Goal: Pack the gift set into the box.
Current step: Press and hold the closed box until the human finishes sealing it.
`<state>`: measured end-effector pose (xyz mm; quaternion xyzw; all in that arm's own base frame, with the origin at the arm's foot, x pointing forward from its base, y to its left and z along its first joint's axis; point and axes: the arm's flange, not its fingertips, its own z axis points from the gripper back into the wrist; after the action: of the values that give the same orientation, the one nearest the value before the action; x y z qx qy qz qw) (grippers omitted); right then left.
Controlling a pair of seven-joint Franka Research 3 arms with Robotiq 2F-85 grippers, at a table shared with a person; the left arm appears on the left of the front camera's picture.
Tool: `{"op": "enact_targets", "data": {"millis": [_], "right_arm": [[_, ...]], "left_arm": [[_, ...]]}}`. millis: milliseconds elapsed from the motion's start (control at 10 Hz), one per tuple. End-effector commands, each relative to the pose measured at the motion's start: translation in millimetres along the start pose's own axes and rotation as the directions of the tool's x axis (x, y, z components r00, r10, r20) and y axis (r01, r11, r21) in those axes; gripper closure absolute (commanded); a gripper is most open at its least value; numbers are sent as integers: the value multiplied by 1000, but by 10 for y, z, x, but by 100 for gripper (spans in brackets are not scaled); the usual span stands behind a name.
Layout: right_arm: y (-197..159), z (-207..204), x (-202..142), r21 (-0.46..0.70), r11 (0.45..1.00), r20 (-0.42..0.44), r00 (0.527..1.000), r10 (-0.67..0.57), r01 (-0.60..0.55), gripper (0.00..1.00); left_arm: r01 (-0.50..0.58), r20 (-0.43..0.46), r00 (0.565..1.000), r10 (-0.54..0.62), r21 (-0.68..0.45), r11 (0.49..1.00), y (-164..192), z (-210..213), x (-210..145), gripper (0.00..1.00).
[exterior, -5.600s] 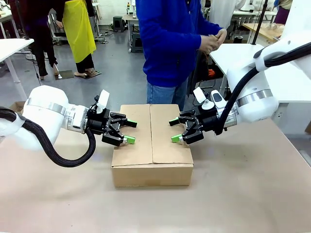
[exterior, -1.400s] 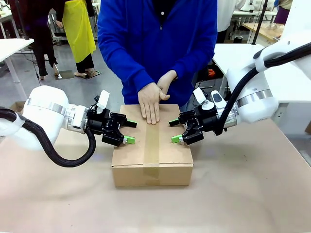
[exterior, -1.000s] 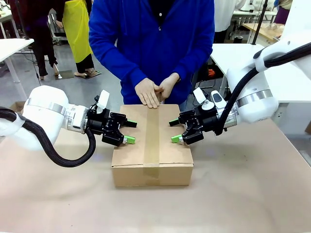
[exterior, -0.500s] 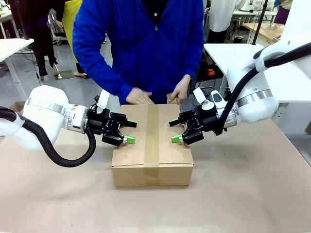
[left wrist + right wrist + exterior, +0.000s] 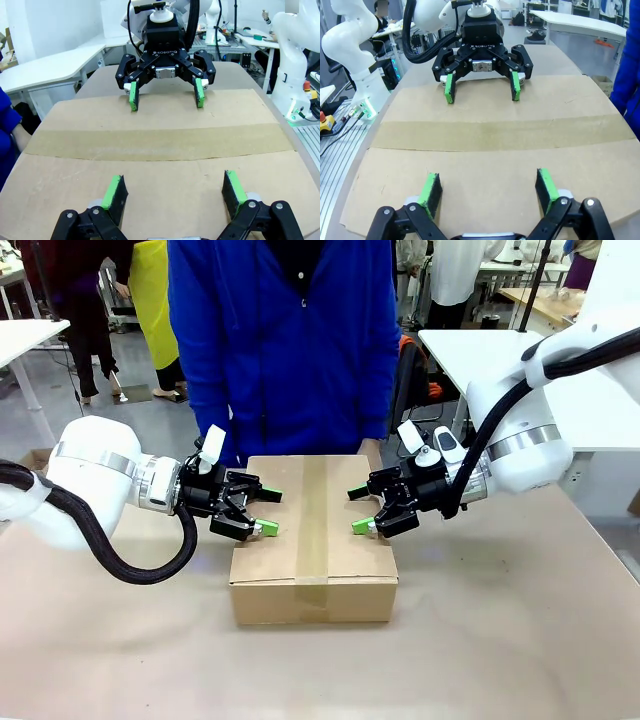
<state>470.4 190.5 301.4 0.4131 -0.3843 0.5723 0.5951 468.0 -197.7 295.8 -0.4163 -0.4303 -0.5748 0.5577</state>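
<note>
— Cardboard first: where's your box [image 5: 313,536]?

— Centre of the table [image 5: 500,640] in your front view, flaps closed flat, with a strip of brown tape [image 5: 313,520] running along the middle seam from the 12 o'clock edge to the 6 o'clock edge and down the near wall. You can't see anything of what is inside it.

— And your grippers?

— Your left gripper [image 5: 266,510] sits at the box's 9 o'clock edge, fingers spread apart, clamping nothing, green pads over the lid. Your right gripper [image 5: 360,509] mirrors it at 3 o'clock, also spread and empty. From the front you can't tell whether the pads touch the cardboard.

— What do your wrist cameras add?

— Your left wrist view looks across the lid: its own green fingers [image 5: 114,194] hover low above the cardboard, the tape [image 5: 160,144] crosses the middle, and the opposite gripper [image 5: 166,93] faces it at 12 o'clock. A blue sleeve [image 5: 7,127] and a hand [image 5: 21,137] show at 9 o'clock by the box edge. Your right wrist view gives the reverse: own fingers [image 5: 431,191] near, the other gripper [image 5: 480,87] at 12 o'clock, blue clothing [image 5: 629,80] at 3 o'clock.

— Surroundings?

— Tan table surface; a person in a blue top [image 5: 285,340] stands just beyond the box's far edge. Behind are white tables [image 5: 480,350] and a grey floor [image 5: 240,400].
</note>
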Motion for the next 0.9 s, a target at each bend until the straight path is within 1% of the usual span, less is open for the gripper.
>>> {"op": "enact_targets", "data": {"millis": [0,100,200,300,400,500,600,700,800], "right_arm": [[0,0,0,0,1000,0,1000,0,0,0],[102,592,209,-174,984,118,993,-10,30,0],[324,1139,345,-302,952,208,978,22,43,0],[627,1658,403,-386,917,296,955,26,95,0],[890,2023,383,-425,896,366,930,39,130,0],[1099,2329,281,-466,873,407,911,67,145,0],[1214,2547,93,-516,830,440,897,45,212,0],[830,2153,350,-430,894,365,930,43,128,0],[830,2153,350,-430,894,365,930,43,128,0]], "left_arm": [[0,0,1000,0,0,1000,0,0,0,0],[31,32,999,-33,64,997,-53,447,201,0],[31,41,999,-36,122,992,-156,909,359,0],[19,65,997,-32,192,981,-305,1406,457,0],[20,117,992,-47,223,975,-439,1790,478,0],[7,163,985,-60,313,950,-566,2113,431,0],[-39,263,963,-59,353,935,-660,2362,296,0],[23,119,991,-57,269,963,-401,1908,486,0],[23,119,991,-57,269,963,-401,1908,486,0]]}}
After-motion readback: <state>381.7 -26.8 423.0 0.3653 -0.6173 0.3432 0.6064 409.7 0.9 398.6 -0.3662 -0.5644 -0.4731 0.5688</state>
